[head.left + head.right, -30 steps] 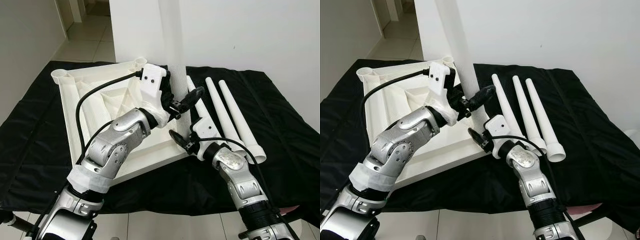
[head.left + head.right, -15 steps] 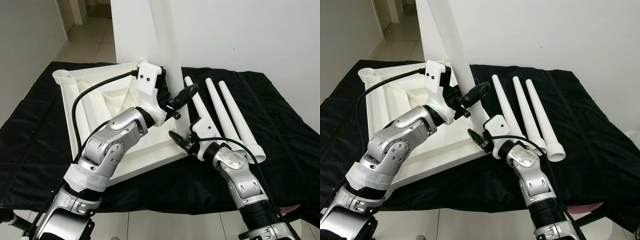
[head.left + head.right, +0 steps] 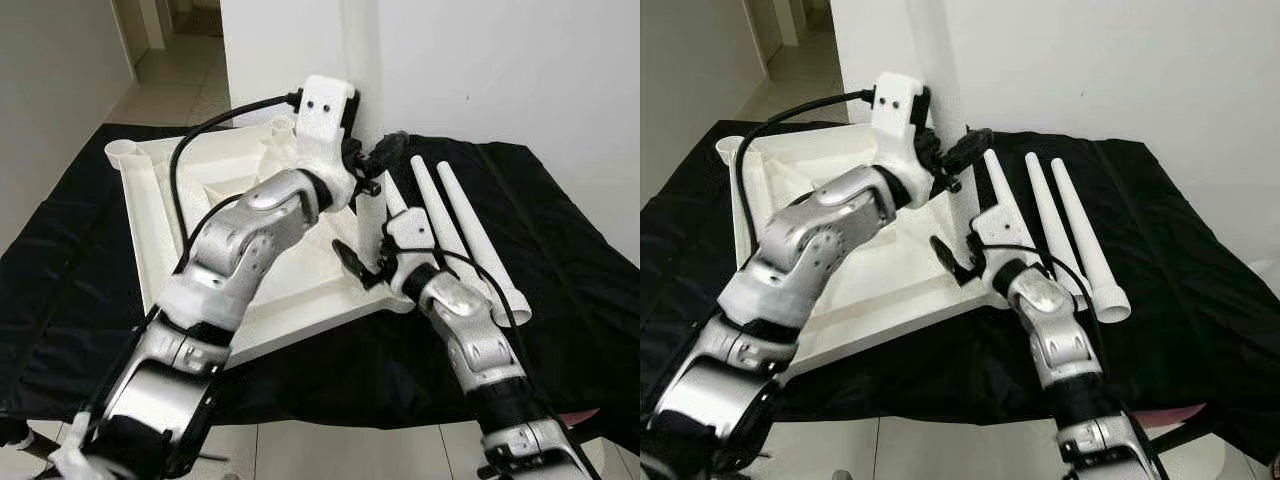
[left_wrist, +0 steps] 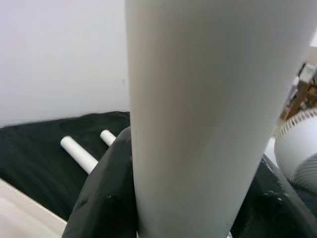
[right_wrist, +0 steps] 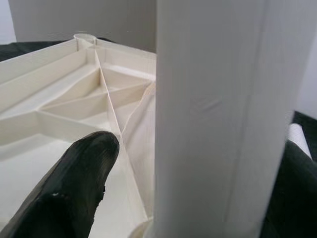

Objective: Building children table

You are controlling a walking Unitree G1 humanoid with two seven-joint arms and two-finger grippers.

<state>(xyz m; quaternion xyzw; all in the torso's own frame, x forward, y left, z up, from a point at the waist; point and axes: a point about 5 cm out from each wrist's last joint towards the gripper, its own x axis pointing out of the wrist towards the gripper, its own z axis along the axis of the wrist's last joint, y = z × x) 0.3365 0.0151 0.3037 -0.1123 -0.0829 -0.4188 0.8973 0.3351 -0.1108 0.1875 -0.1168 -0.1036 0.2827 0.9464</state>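
Note:
The white tabletop (image 3: 150,215) lies upside down on a black cloth. One white table leg (image 3: 371,225) stands upright at its near right corner. High on this leg (image 4: 198,99) my left gripper (image 3: 372,163) is shut, a black finger (image 4: 104,198) pressed against each side. Lower down, my right gripper (image 3: 366,264) is open around the leg (image 5: 213,124). There is a gap between one of its fingers (image 5: 74,188) and the leg. The leg's foot shows beside my right wrist.
Three loose white legs (image 3: 445,225) lie side by side on the cloth (image 3: 570,260) to the right of the tabletop. A white wall (image 3: 500,60) rises just behind. Pale floor tiles (image 3: 300,450) run along the cloth's near edge. A white fan (image 4: 297,148) stands off to the side.
My left arm has risen, and its gripper now holds the leg higher up. The leg, tilted half a second ago, stands straighter. My right gripper has shifted slightly up.

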